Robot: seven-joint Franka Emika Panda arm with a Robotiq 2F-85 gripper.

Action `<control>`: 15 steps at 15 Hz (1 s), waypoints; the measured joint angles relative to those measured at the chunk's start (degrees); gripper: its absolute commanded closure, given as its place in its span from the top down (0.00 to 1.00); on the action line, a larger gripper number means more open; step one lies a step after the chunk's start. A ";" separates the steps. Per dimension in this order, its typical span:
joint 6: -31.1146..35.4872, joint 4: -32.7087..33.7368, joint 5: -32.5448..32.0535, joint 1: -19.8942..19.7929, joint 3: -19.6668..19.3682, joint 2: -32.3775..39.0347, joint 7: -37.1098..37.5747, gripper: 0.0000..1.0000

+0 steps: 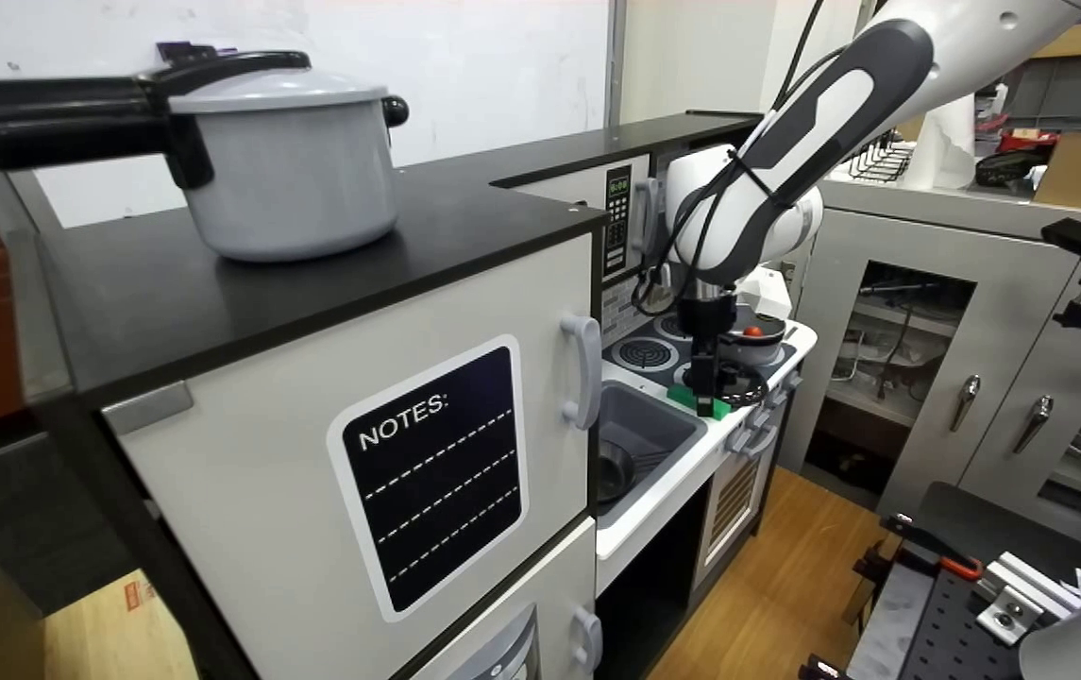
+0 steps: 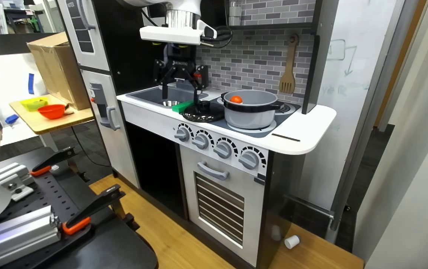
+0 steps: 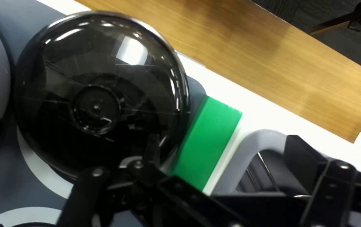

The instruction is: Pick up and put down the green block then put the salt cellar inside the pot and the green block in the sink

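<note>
Brick-print wall (image 2: 251, 63) backs the counter (image 2: 307, 130), where my pincer (image 2: 181, 96), spread wide and gripping nothing, hangs near the front edge; the green block (image 3: 207, 142) sits framed between its jaws, just beside the black lid (image 3: 101, 78), long axis running back from that edge, roughly crosswise to my closing line. Beyond, the sink (image 1: 653, 417) holds a dark round pot (image 1: 614, 470); the grey stovetop pot (image 2: 253, 116), an orange ball (image 2: 236, 99).

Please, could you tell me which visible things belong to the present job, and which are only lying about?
For the job:
green block
sink
tool, open
grey pot, probably
salt cellar: I cannot tell which thing it is

Just lying about:
black lid
long-handled pot
red bowl
cardboard box
</note>
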 measured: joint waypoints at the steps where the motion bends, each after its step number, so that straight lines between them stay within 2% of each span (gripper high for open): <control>1: 0.11 -0.36 0.00 -0.01 0.00 -0.31 -0.70 1.00; 10: 1.91 -2.61 0.11 0.20 0.16 -6.60 -6.06 1.00; 15: 2.14 -3.27 1.92 0.54 0.23 -6.91 -9.81 1.00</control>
